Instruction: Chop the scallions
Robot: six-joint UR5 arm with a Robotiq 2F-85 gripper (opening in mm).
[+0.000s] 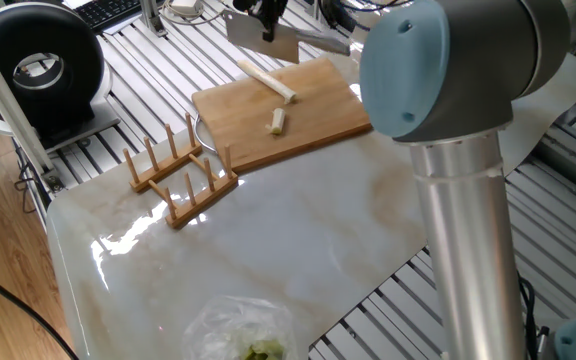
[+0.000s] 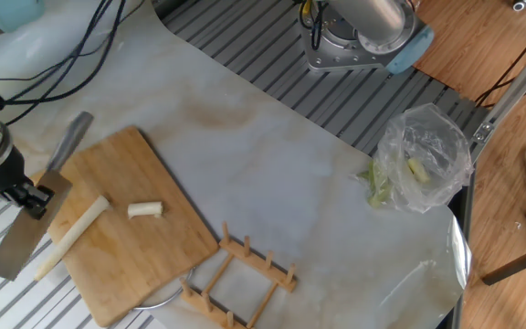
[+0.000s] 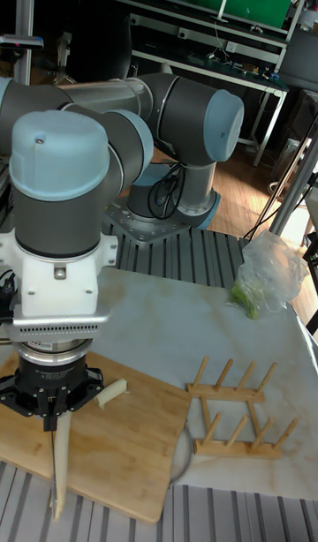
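Observation:
A bamboo cutting board (image 1: 308, 120) (image 2: 144, 256) (image 3: 124, 458) lies at the far end of the marble slab. On it are the scallions: a long pale stalk (image 1: 268, 80) (image 2: 73, 233) and a short cut piece (image 1: 277, 121) (image 2: 144, 209) (image 3: 110, 394). My gripper (image 1: 266, 12) (image 2: 31, 194) (image 3: 53, 411) is shut on a steel cleaver (image 1: 263, 32) (image 2: 24, 236). The cleaver hangs tilted above the board's far edge, by the long stalk's end and clear of it.
A wooden peg rack (image 1: 183, 175) (image 2: 245, 270) (image 3: 238, 410) stands beside the board. A clear plastic bag with green bits (image 2: 423, 155) (image 1: 243, 335) (image 3: 269, 277) lies at the slab's other end. The arm's grey column (image 1: 463, 200) fills the near right; a black round device (image 1: 38, 70) sits left.

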